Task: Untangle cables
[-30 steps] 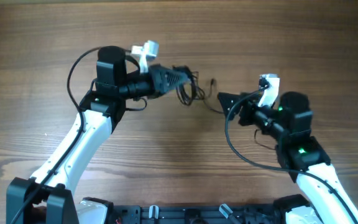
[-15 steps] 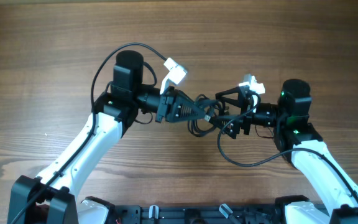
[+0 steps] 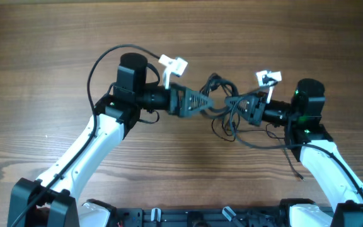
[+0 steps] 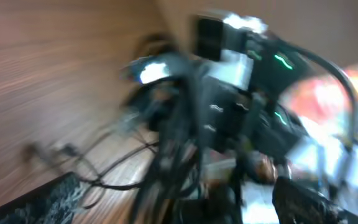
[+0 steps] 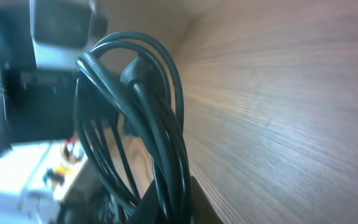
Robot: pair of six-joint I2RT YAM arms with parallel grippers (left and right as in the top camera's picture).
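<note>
Between your arms, the cables (image 3: 217, 82), judged limp and light, hang with left gripper (image 3: 207, 101) open and right gripper (image 3: 236, 104) pinched closed on them; take single strands at the bunch's edge.

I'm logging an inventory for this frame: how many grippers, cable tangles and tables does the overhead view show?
Grippers: 2 (left gripper, right gripper)
Cable tangle: 1
Table: 1
Total: 4
</note>
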